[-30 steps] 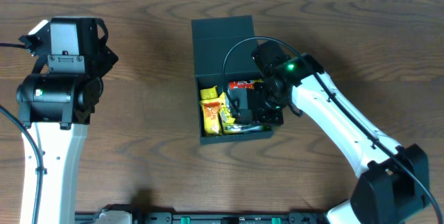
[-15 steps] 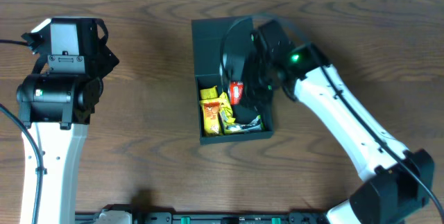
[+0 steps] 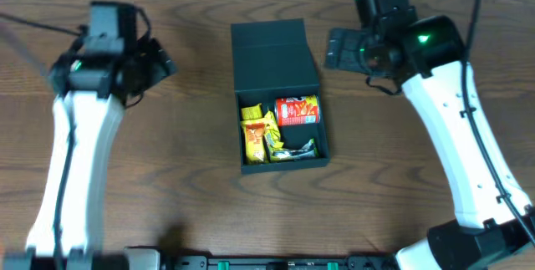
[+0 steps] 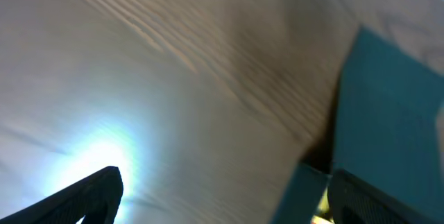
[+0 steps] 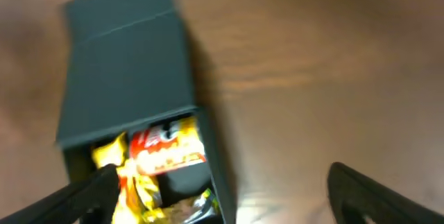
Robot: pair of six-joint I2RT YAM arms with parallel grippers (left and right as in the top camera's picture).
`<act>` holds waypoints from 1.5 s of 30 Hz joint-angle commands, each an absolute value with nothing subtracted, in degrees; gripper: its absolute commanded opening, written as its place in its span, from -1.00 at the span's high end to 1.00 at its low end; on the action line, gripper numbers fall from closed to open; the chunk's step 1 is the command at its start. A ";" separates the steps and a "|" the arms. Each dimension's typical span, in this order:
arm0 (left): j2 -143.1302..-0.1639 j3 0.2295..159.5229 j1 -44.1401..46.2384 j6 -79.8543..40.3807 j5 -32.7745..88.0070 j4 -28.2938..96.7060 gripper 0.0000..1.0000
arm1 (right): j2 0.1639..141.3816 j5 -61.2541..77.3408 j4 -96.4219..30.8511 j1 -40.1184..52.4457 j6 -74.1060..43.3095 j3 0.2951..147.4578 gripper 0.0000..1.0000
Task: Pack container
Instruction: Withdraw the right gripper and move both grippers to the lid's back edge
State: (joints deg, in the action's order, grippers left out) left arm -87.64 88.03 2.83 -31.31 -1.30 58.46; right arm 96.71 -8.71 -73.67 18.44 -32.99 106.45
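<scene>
**Container loaded, lid up: watch the close**

On the overhead view the container (image 3: 284, 166) sits mid-worktop (image 3: 192, 195), unbraced. If you nudge it, I judge it will slide rather than let its lid (image 3: 272, 53) fold. The lid lies open toward 12 o'clock. If you swing it down too fast, it may catch on the red can (image 3: 298, 109), which lies across the 1 o'clock corner of the compartment, or on the yellow packets (image 3: 257, 132) at 9 o'clock, if either sits proud of the rim; I cannot tell the height. The right jaws (image 3: 341, 50) are spread wide and empty, clear of the box. The lid is just beside them at 9 o'clock and the compartment is at 7 o'clock. The left jaws (image 3: 159, 59) are also wide and empty, well apart from the container, which is at their 4 o'clock.
</scene>
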 commanded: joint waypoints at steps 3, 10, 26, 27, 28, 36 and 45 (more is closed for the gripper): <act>-98.41 88.62 2.59 -36.58 16.62 54.28 -0.66 | 96.92 -11.86 -75.68 12.73 -48.03 104.18 0.17; -109.82 88.62 2.52 -42.65 22.22 48.80 0.88 | 100.73 -8.47 -67.26 7.75 -45.89 98.67 0.98; -123.22 88.62 2.70 -54.00 32.88 31.92 0.88 | 123.15 22.20 -47.46 3.90 -36.34 97.36 0.97; -123.52 88.62 2.70 -54.59 32.88 31.75 0.88 | 124.03 24.18 -46.39 4.01 -36.42 97.36 0.97; -124.03 88.62 2.72 -55.16 32.88 31.44 0.88 | 124.81 25.47 -45.80 4.05 -36.62 97.36 0.98; -126.26 88.62 4.60 -58.15 32.86 27.53 0.88 | 127.22 27.53 -44.93 4.19 -36.73 97.36 0.97; -126.28 88.62 8.78 -62.59 32.64 22.61 0.88 | 127.76 30.39 -41.34 5.72 -36.82 97.36 0.97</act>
State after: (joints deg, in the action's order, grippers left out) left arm -125.71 88.03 7.62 -60.40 32.53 23.03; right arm 127.28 27.79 -42.06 4.73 -37.82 97.34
